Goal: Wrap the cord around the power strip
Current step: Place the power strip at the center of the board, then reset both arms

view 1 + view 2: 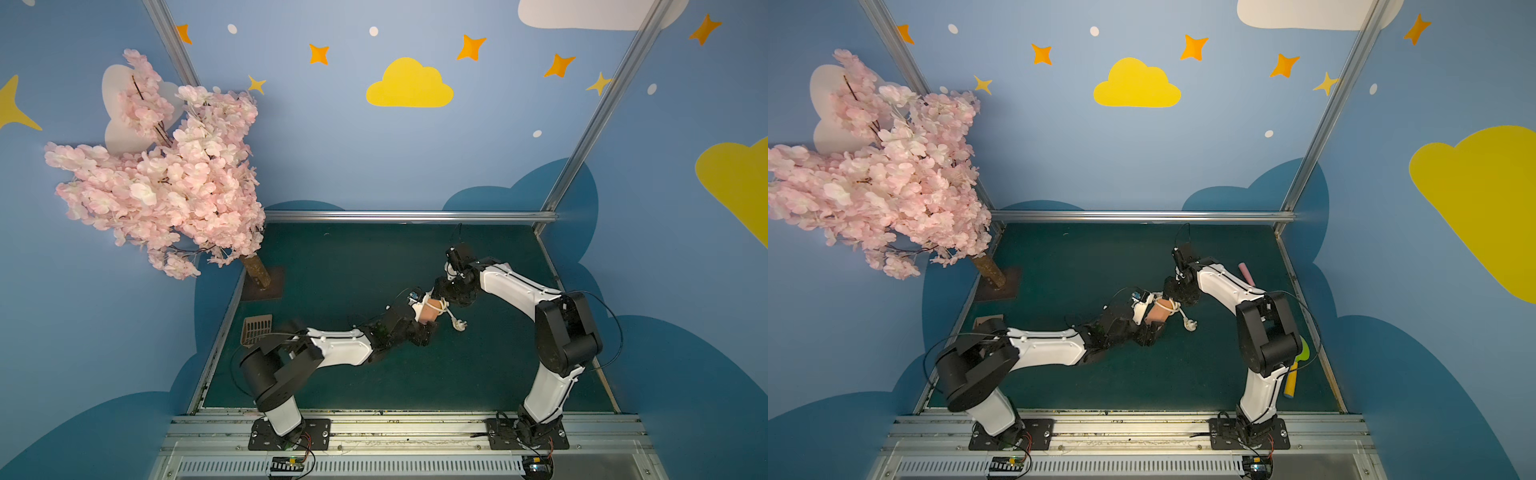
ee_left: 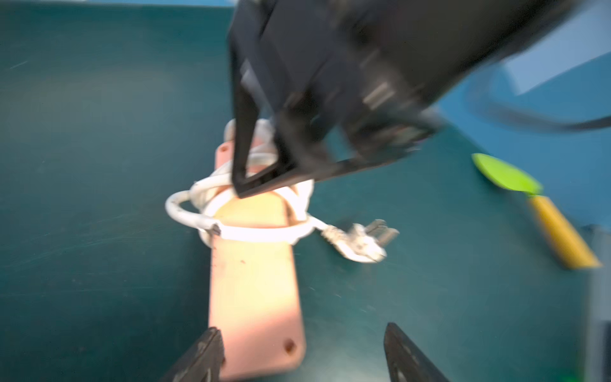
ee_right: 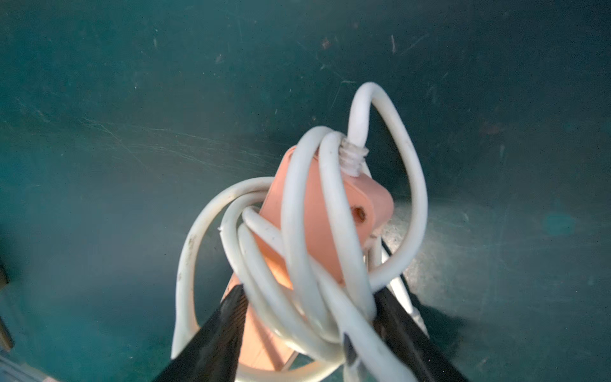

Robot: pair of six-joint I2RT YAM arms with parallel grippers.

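Salmon-orange power strip (image 2: 253,284), white cord (image 3: 292,231), dark teal table (image 1: 332,270); the spatula (image 2: 506,175) at right has green blade, yellow handle.

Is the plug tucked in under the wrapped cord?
No, the plug lies free on the table beside the power strip.

Painted enclosure, night-sky theme.
Blue walls (image 1: 332,145), yellow cloud (image 1: 409,85), orange stars (image 1: 319,54), pink blossom tree (image 1: 166,174), green worktop (image 1: 332,257), aluminium rails (image 1: 409,216).
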